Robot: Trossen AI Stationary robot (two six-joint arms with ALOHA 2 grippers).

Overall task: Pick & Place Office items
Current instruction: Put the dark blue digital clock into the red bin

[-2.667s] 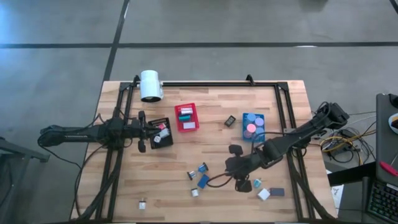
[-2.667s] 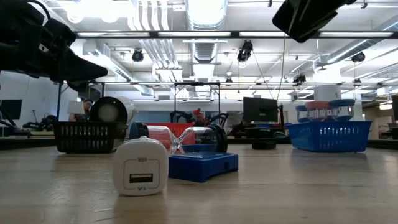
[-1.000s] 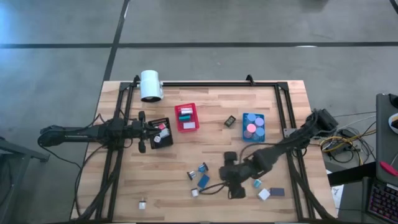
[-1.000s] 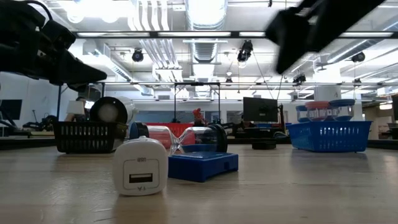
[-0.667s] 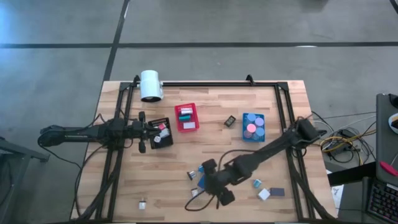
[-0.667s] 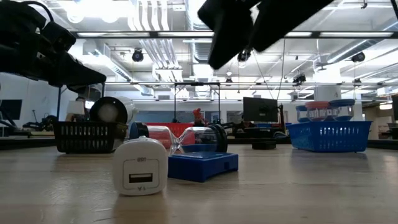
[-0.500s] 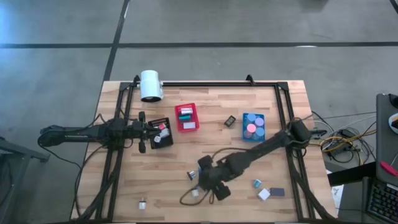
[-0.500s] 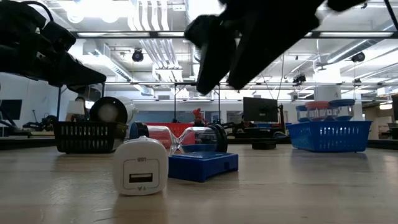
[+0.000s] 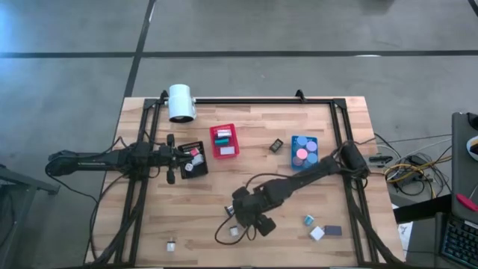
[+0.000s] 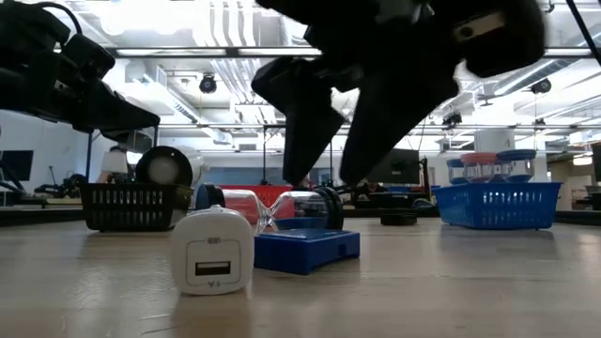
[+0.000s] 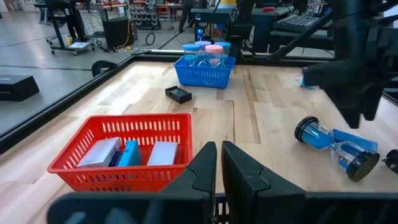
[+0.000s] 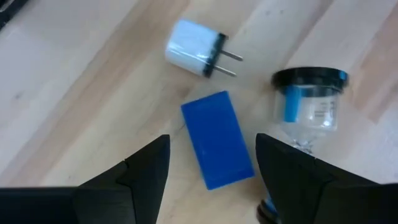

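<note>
Spreading across most of the high view, the wooden desk [image 9: 224, 179] is carrying three slotted bins and a scatter of small office items. The right arm is reaching in from the desk's right edge toward the near middle, and its right claw [image 12: 211, 165] is hanging with fingers spread apart, empty, directly above a flat blue block [image 12: 217, 139]. The left arm is lying along the desk's left side, with the left claw [image 11: 218, 163] closed and empty, pointing toward the red bin [image 11: 121, 151], which is holding white and teal pieces. A black bin [image 9: 193, 159] is sitting just beside the left claw, and a blue bin [image 9: 304, 152] with round pink and teal bits is standing toward the right. A big white cylinder [image 9: 180, 102] is lying at the far left corner. Near the blue block, a black-capped hourglass [image 12: 309, 106] is lying on its side and a white plug adapter [image 12: 196, 51] is resting just in front; more tiny pieces [image 9: 319, 230] are sitting near the front right.
</note>
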